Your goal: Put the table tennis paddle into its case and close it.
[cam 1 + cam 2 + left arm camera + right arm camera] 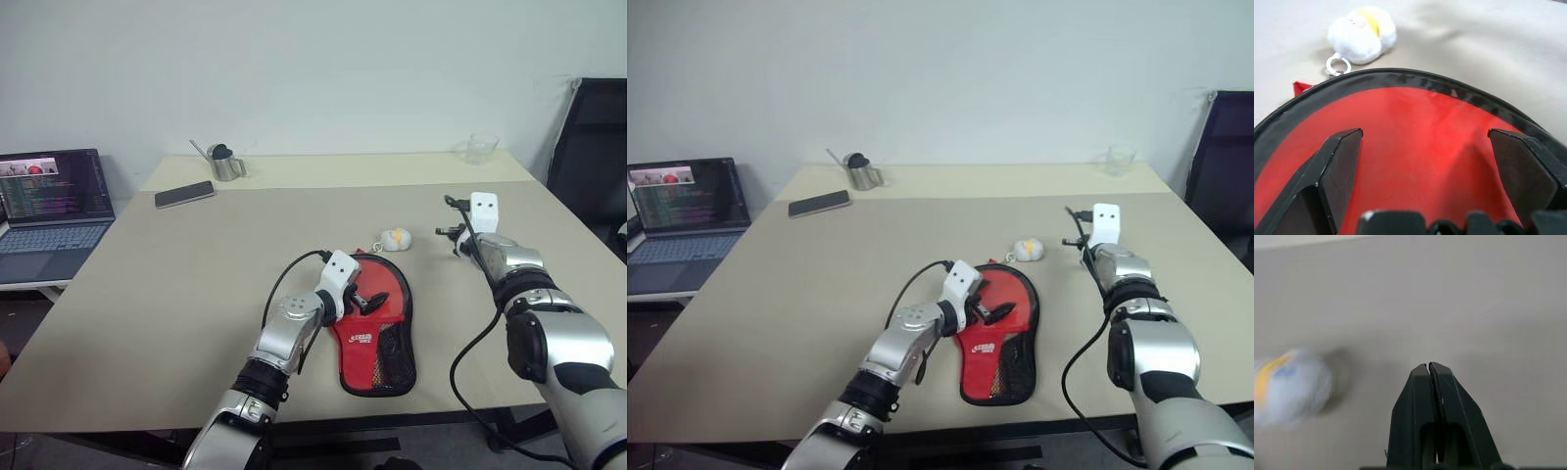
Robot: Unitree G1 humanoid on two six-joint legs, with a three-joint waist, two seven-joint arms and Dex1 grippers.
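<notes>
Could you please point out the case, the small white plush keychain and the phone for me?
case (376,338), left eye view, red side by the logo.
white plush keychain (396,239), left eye view, its body.
phone (184,194), left eye view, middle of its dark screen.

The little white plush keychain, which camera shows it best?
The left wrist view: the white plush keychain is sharp there, with its yellow patch and metal ring, lying just beyond the red case. Both eye views show it as a small white blob on the table. The right wrist view shows it blurred at one edge.
</notes>
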